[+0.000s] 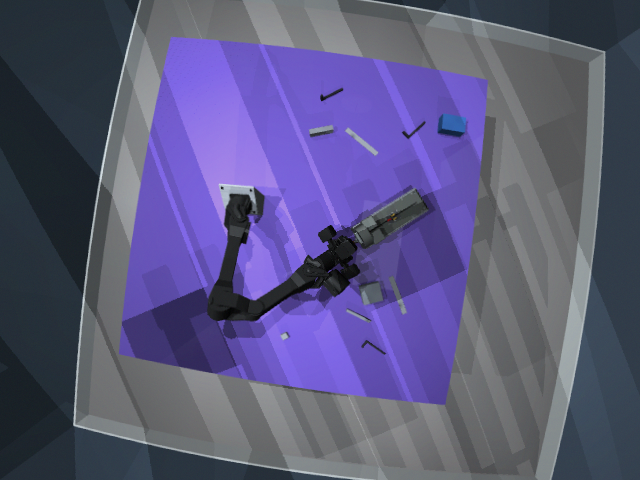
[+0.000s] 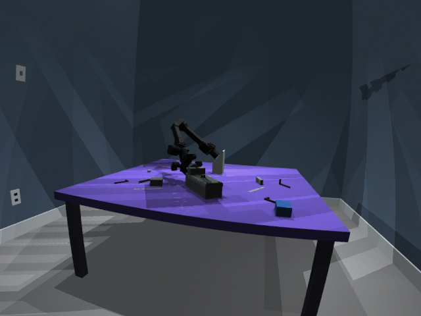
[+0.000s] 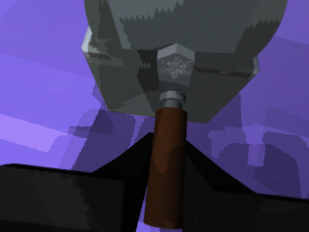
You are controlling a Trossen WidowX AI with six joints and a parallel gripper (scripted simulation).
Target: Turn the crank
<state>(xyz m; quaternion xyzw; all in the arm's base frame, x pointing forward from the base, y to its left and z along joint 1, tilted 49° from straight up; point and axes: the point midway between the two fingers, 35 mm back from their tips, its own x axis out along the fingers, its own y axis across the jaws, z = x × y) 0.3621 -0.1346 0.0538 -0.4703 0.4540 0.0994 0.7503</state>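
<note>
The grey machine (image 1: pixel 408 212) (image 2: pixel 213 190) is a long box on the purple table. The slide's red pointer (image 1: pixel 389 220) is a tiny spot on its top, close beside small brass marks (image 1: pixel 393 214); whether they are level is too small to tell. In the wrist view the crank's brown handle (image 3: pixel 169 159) sticks out from a grey crank arm (image 3: pixel 176 70) below the round grey end of the machine. My gripper (image 3: pixel 164 140) is shut on the brown handle, one black finger on each side. The gripper's fingertips are hard to make out in the top and exterior views.
A grey block (image 1: pixel 371 292) (image 2: pixel 156 181) and a thin grey strip (image 1: pixel 398 295) lie near the machine and the wrist. A blue block (image 1: pixel 452 125) (image 2: pixel 283 208), black hooked pieces (image 1: pixel 331 94) and another pale strip (image 1: pixel 361 141) lie farther off on the purple table (image 1: pixel 206 103).
</note>
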